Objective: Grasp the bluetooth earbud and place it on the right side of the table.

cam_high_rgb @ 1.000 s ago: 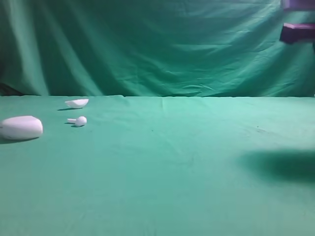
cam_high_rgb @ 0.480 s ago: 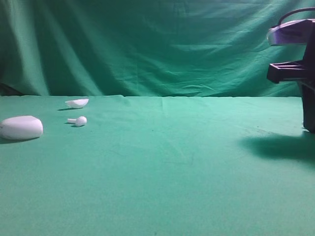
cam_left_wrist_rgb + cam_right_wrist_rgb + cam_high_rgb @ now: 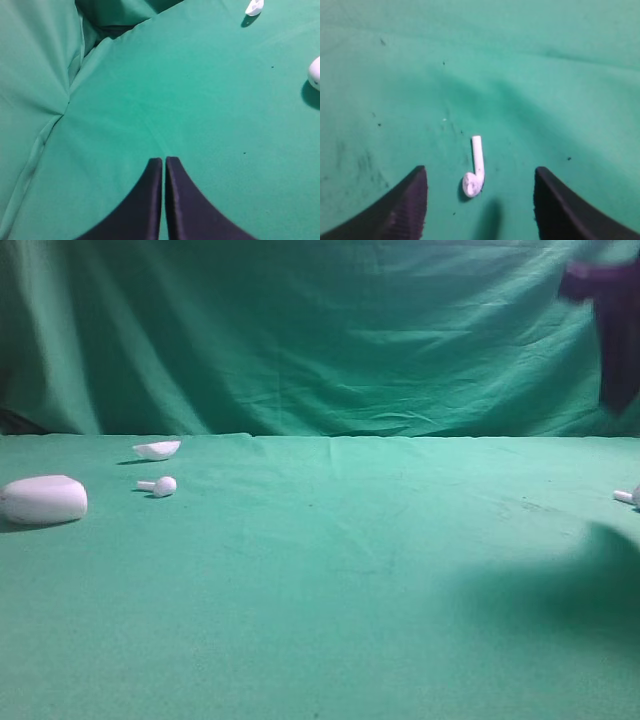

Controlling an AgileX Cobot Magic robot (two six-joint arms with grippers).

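Observation:
One tiny white bluetooth earbud [image 3: 476, 170] lies free on the green table cloth [image 3: 545, 90], stem pointing away, below and between the jaws of my right gripper [image 3: 480, 174], which is open and empty. In the exterior view this earbud [image 3: 626, 496] is at the table's far right edge, and the right gripper [image 3: 617, 390] hangs blurred well above it. A second, near-identical earbud [image 3: 160, 485] lies at the left. My left gripper [image 3: 163, 160] is shut and empty above bare cloth; it does not show in the exterior view.
A white oval case [image 3: 43, 500] sits at the far left, and a white shell-shaped lid [image 3: 157, 449] lies behind the left earbud. The lid [image 3: 254, 7] and the case's edge [image 3: 315, 72] show in the left wrist view. A green draped backdrop [image 3: 320, 340] stands behind the table.
The right arm came down at the table's right edge, then rose again. An earbud now lies on the cloth at the far right where none showed before.

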